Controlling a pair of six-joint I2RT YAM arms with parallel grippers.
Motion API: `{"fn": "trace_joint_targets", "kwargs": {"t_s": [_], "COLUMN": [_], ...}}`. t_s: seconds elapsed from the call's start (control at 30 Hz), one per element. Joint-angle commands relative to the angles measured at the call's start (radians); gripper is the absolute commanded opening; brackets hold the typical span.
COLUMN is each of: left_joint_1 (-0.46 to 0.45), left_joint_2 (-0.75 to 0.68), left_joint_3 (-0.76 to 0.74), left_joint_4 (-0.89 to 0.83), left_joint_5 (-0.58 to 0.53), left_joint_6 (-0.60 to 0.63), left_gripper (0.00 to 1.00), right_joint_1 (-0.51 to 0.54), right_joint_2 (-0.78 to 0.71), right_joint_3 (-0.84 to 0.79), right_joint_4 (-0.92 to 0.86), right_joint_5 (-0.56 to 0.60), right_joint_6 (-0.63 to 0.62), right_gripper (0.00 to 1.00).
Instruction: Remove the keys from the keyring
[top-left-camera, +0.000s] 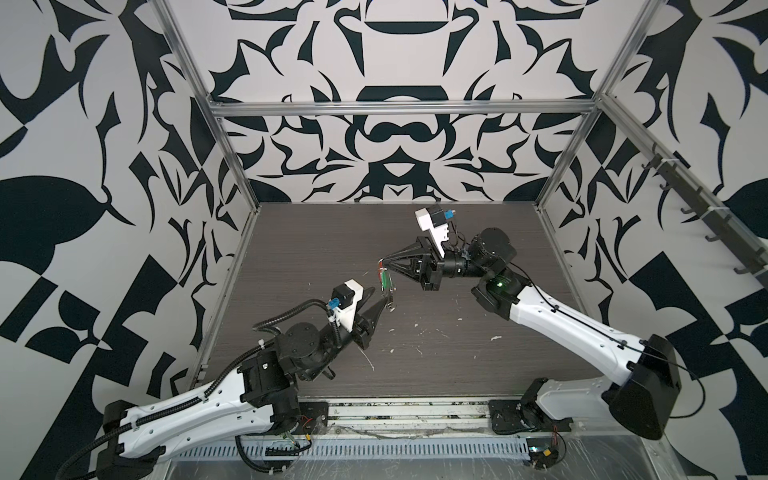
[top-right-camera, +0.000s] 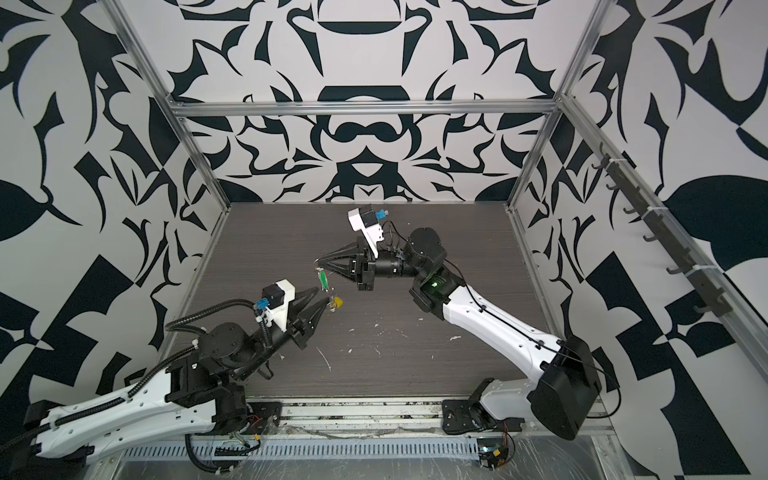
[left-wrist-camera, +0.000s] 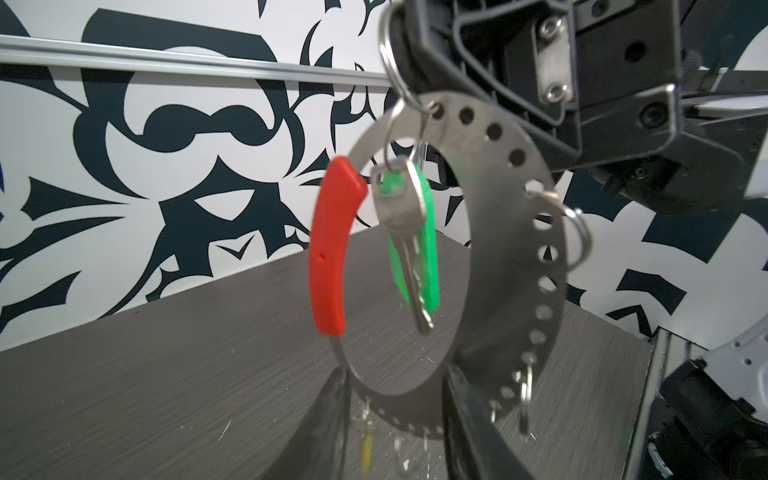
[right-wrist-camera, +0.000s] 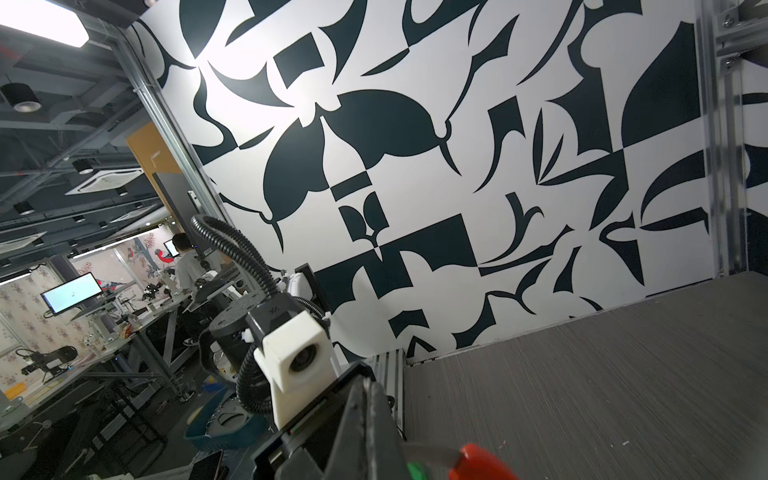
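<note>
Now your right gripper (top-left-camera: 384, 262) pinches the flat perforated metal keyring (left-wrist-camera: 511, 249), green key (left-wrist-camera: 430, 257) dangling; left gripper (top-right-camera: 323, 298) gapes beside the yellow key (top-right-camera: 338, 302).

The keyring (left-wrist-camera: 515, 174) is dull silver-grey — its sleeve (left-wrist-camera: 332, 249) bright red. The green key (left-wrist-camera: 430, 249) has a silvery blade; the yellow key (top-right-camera: 338, 302) is plain yellow. The table (top-left-camera: 457, 232) is dark grey-brown, finely streaked, flecked white toward its front edge. The walls (top-left-camera: 395, 54) are white with navy shapes.
</note>
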Motion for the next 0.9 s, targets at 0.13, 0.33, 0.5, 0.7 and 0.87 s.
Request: {"fn": "trace_joint_targets", "kwargs": {"t_s": [0.13,0.33,0.5,0.7,0.87], "left_joint_1": [0.003,0.03,0.037,0.037,0.038], "left_joint_2": [-0.108,-0.159,-0.128,-0.068,-0.032], "left_joint_3": [0.022,0.044,0.077,0.114,0.133], "left_joint_4": [-0.045,-0.051,-0.04,0.001,0.027], "left_joint_5": [0.058,0.137,0.197,0.213,0.192], "left_joint_6": [-0.008,-0.013,0.016,0.08,0.119], "left_gripper": [0.47,0.52,0.56,0.57,0.57], "right_joint_1": [0.001,0.002,0.008,0.024,0.032], "right_joint_2": [-0.047,-0.048,-0.047,-0.051,-0.06], "right_joint_3": [0.036,0.026,0.013,0.003,-0.008], "right_joint_4": [-0.048,-0.049,-0.046,-0.044,-0.046], "right_joint_5": [-0.035,-0.075,-0.084,-0.103,-0.11], "right_joint_6": [-0.073,-0.066,-0.06,-0.057,-0.059], "right_gripper": [0.0,0.0,0.0,0.0,0.0]}}
